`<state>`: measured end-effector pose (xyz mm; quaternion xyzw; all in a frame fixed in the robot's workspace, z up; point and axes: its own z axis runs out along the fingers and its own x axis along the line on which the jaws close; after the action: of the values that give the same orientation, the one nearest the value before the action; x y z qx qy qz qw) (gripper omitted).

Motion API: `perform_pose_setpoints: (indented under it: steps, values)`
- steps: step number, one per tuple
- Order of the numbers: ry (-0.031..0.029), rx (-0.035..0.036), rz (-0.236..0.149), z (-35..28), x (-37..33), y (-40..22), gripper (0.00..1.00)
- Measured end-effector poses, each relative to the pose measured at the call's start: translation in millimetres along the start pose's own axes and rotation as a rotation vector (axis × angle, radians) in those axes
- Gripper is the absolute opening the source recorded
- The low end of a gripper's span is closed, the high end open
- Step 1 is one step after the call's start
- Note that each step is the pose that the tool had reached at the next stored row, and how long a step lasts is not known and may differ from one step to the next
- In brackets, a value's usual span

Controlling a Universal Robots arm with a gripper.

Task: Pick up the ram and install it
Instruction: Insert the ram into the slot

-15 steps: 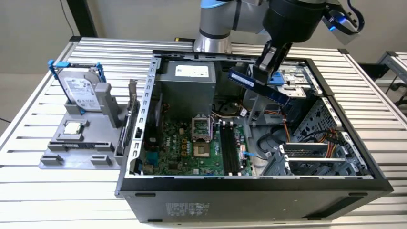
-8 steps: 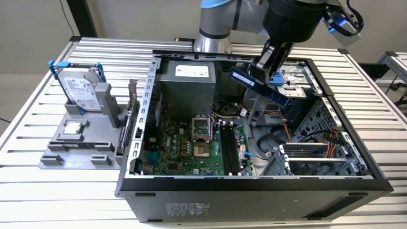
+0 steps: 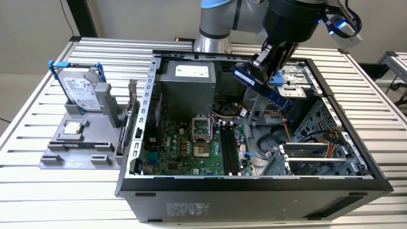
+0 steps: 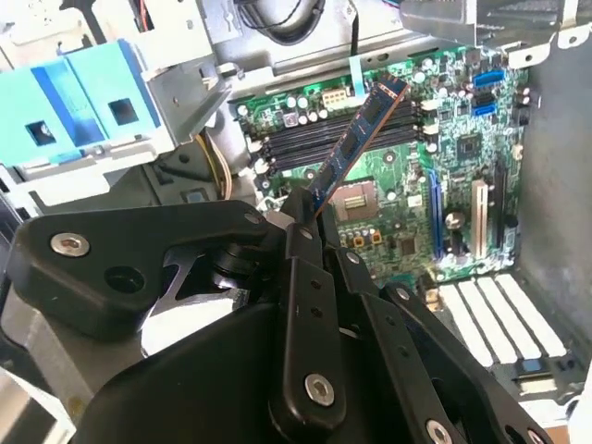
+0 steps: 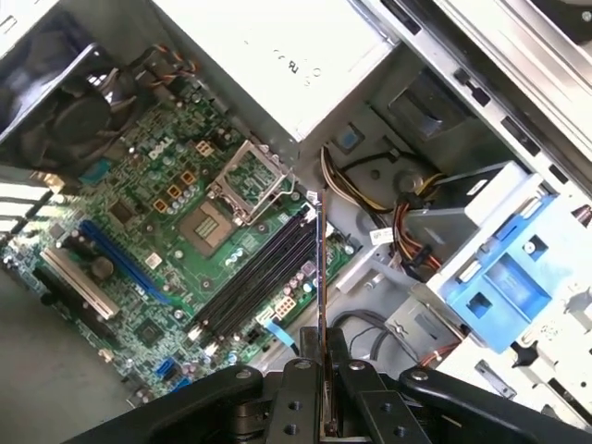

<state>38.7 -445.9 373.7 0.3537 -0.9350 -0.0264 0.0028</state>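
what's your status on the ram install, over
Pincer shut on the ram. Ram in the air above the open case, not in the black memory slots. Nothing seen between ram and slots.

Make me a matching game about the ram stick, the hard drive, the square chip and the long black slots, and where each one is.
Things:
1 ram stick
2 hard drive
3 square chip
4 long black slots

Places:
A lying flat on the grey stand
B empty, on the green board
C held by the gripper above the case
D standing upright on the grey stand

Pairs: 1-C, 2-D, 3-A, 4-B.
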Motion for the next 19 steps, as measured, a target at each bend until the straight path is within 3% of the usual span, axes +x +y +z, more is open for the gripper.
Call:
perform_pose_setpoints:
  steps: [19]
  values:
    - [-0.0137, 0.0036, 0.267, 0.0, 0.0, 0.0, 0.00]
